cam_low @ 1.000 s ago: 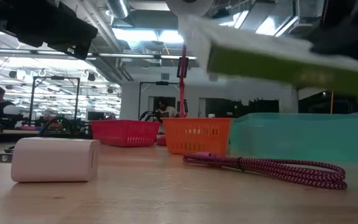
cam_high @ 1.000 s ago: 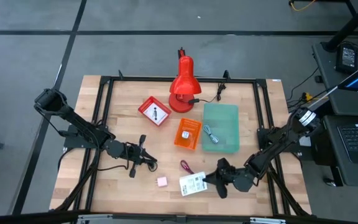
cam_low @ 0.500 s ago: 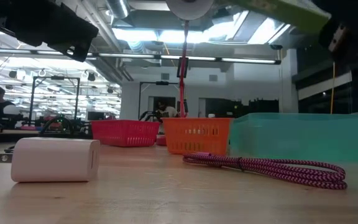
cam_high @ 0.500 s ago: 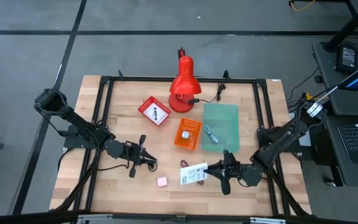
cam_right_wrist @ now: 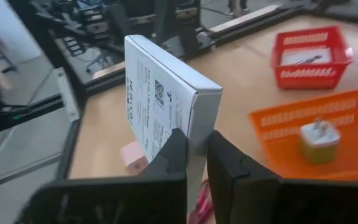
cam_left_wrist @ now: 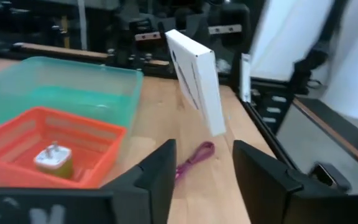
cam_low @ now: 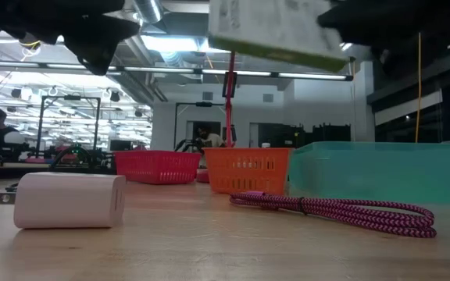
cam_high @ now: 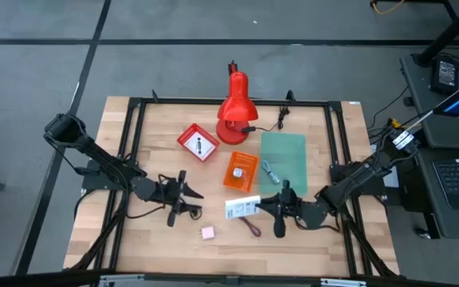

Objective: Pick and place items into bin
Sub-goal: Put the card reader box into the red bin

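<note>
A white printed box (cam_high: 241, 208) hangs above the table with my right gripper (cam_high: 273, 209) shut on it; it shows at the top of the low view (cam_low: 276, 31). Beneath it a maroon cord (cam_high: 253, 228) lies flat on the wood, and a pink cube (cam_high: 207, 233) sits nearer the front edge. My left gripper (cam_high: 186, 194) stands open left of the box with nothing between its fingers (cam_left_wrist: 166, 171). Three bins sit mid-table: red (cam_high: 198, 143), orange (cam_high: 241, 171) and teal (cam_high: 283, 163). My right gripper pinches the box across its thickness at its near end (cam_right_wrist: 190, 134), one finger (cam_right_wrist: 174, 155) on the printed broad face and the other on the opposite face. The fingers come nearly level from the table's right. The box is lifted clear, standing on edge and tilted.
A red desk lamp (cam_high: 233, 108) stands at the far middle. The orange bin holds a white plug (cam_right_wrist: 319, 143), and the red bin a small dark item (cam_high: 199, 145). A black cable (cam_high: 170, 215) lies by my left gripper. A black frame (cam_high: 134, 108) rims the table.
My right gripper has risen and gone toward the far edge and the orange bin, rolling as it went. The white box has risen higher above the table and turned from flat onto its edge. My left gripper has opened where it stands.
</note>
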